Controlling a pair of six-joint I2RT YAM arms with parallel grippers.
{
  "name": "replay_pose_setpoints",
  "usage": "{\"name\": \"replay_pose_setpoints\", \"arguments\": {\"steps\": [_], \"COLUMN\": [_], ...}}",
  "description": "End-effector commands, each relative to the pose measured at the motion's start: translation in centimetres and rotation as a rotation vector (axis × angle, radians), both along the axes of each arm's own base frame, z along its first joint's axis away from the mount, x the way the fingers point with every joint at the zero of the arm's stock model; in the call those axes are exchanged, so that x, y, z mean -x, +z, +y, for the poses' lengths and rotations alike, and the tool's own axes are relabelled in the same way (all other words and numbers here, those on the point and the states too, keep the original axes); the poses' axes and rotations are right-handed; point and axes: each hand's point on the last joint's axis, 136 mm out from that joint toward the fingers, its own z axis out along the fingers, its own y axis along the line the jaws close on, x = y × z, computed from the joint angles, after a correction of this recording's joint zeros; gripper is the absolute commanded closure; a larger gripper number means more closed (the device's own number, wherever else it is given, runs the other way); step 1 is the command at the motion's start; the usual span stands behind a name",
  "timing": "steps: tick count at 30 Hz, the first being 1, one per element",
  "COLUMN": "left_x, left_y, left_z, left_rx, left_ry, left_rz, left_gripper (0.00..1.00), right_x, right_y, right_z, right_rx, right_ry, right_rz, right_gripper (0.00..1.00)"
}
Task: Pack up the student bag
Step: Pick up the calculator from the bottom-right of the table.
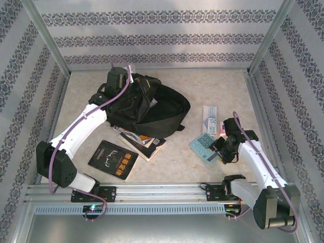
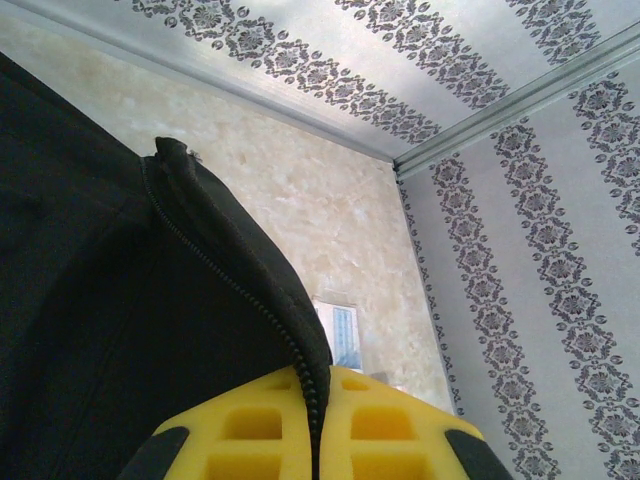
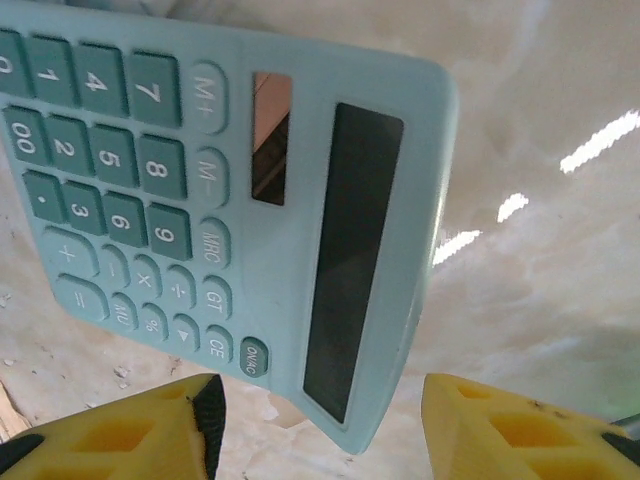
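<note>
With left claw (image 2: 316, 430) clamped on zip edge of the large black fabric backpack (image 2: 90, 300), centre half-open, empty right claw (image 3: 322, 412) across flat teal calculator (image 3: 200, 190).

A pale teal plastic calculator (image 1: 204, 147) lies flat on the beige marbled counter (image 1: 172, 167), just beside a white-and-blue printed paper pack (image 1: 209, 120). Well apart to the left, a black-covered book with orange lettering (image 1: 113, 160) lies near 1 slanted stack of paperback books (image 1: 144, 144).
</note>
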Motion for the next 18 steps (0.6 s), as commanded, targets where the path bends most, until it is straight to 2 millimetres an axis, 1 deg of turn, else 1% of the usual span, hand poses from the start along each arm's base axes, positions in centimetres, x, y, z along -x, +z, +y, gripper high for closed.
{"name": "replay_pose_setpoints", "arguments": {"steps": [1,3,7,10,12,14,18], "left_x": [-0.4,-0.4,-0.5,-0.5,-0.5,-0.5,-0.4], "left_y": [2.3,2.2,2.0,2.0,2.1,2.0,1.9], "left_z": [-0.6,-0.6,-0.7,-0.9,-0.9,-0.9,-0.9], "left_rx": [0.038,0.038,0.047,0.056,0.059,0.058,0.061], "left_ry": [-0.012,-0.012,-0.013,-0.016,-0.018,-0.019,-0.019], "left_rz": [-0.065,-0.063,-0.06,-0.058,-0.059,-0.059,-0.054], "left_gripper": [1.0,1.0,1.0,1.0,1.0,1.0,1.0], "right_x": [0.4,0.8,0.3,0.0,-0.1,-0.4,-1.7], "right_y": [-0.3,-0.6,-1.5,-2.7,-3.4,-3.7,-3.8], "right_z": [-0.3,-0.9,-1.0,-0.3,0.0,0.0,0.2], "right_rx": [-0.011,0.008,-0.023,-0.077,-0.093,-0.097,-0.121], "right_ry": [-0.091,-0.134,-0.219,-0.24,-0.24,-0.235,-0.216], "right_rz": [0.002,0.006,-0.04,-0.046,-0.042,-0.057,-0.13], "right_gripper": [0.45,0.45,0.46,0.51,0.58,0.61,0.65]}}
